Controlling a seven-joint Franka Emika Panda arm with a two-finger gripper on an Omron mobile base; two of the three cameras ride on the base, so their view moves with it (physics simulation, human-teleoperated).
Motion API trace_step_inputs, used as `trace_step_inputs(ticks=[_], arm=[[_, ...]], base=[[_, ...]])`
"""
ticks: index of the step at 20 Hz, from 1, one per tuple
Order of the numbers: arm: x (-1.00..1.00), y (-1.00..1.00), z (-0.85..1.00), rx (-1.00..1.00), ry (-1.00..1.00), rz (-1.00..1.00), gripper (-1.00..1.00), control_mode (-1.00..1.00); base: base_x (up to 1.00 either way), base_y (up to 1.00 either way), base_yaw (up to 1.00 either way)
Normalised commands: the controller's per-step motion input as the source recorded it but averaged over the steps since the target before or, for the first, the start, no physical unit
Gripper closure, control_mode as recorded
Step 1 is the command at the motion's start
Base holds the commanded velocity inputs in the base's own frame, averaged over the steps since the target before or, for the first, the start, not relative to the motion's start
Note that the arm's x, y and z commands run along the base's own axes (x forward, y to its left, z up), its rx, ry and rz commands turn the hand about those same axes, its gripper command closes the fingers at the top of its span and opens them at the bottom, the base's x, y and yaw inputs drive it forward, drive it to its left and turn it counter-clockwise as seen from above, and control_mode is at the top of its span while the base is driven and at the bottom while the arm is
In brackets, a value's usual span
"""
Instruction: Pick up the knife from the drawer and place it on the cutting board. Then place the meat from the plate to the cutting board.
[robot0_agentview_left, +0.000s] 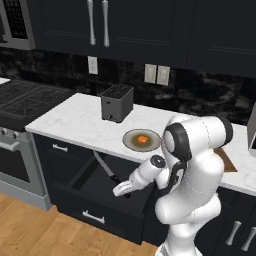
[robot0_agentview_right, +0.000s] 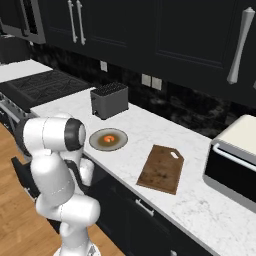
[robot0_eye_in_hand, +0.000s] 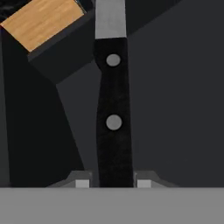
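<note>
The knife (robot0_agentview_left: 103, 166) lies slanted inside the open drawer (robot0_agentview_left: 75, 204), its pale blade pointing toward the counter. My gripper (robot0_agentview_left: 121, 189) reaches down into the drawer at the knife's dark handle. In the hand view the riveted handle (robot0_eye_in_hand: 113, 122) runs straight up between my two fingertips, which sit tight against both its sides, and my gripper (robot0_eye_in_hand: 113, 183) is shut on it. The plate (robot0_agentview_left: 131, 135) (robot0_agentview_right: 95, 141) sits on the counter above the drawer and holds the orange-red meat (robot0_agentview_left: 143, 139) (robot0_agentview_right: 108, 138). The brown cutting board (robot0_agentview_right: 161, 169) (robot0_agentview_left: 229, 161) lies to the plate's right.
A dark toaster (robot0_agentview_left: 117, 102) (robot0_agentview_right: 109, 100) stands behind the plate. The stove (robot0_agentview_left: 25, 100) is on the left, and a boxy appliance (robot0_agentview_right: 235, 160) sits at the counter's far right. The counter's edge overhangs the back of the drawer. Wooden floor (robot0_eye_in_hand: 43, 19) shows past the drawer.
</note>
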Motion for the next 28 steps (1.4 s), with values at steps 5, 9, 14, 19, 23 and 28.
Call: trace_step_inputs(ticks=[5, 9, 14, 19, 23, 28], arm=[[0.18, 0.01, 1.00, 0.00, 0.08, 0.11, 1.00, -1.00], [0.08, 0.15, 1.00, -0.07, 0.06, 0.04, 1.00, -1.00], [-0.12, 0.01, 1.00, -0.02, 0.06, 0.00, 1.00, -1.00], [-0.25, -0.12, 1.00, 0.00, 0.14, -0.02, 1.00, -1.00], [0.00, -0.07, 1.00, 0.06, 0.27, 0.00, 1.00, -1.00], [0.03, -0.38, 1.00, 0.06, 0.25, -0.02, 1.00, -1.00]], base=[[0.00, 0.00, 0.00], [0.00, 0.00, 0.00], [0.00, 0.00, 0.00], [0.00, 0.00, 0.00], [0.00, 0.00, 0.00], [0.00, 0.00, 0.00]])
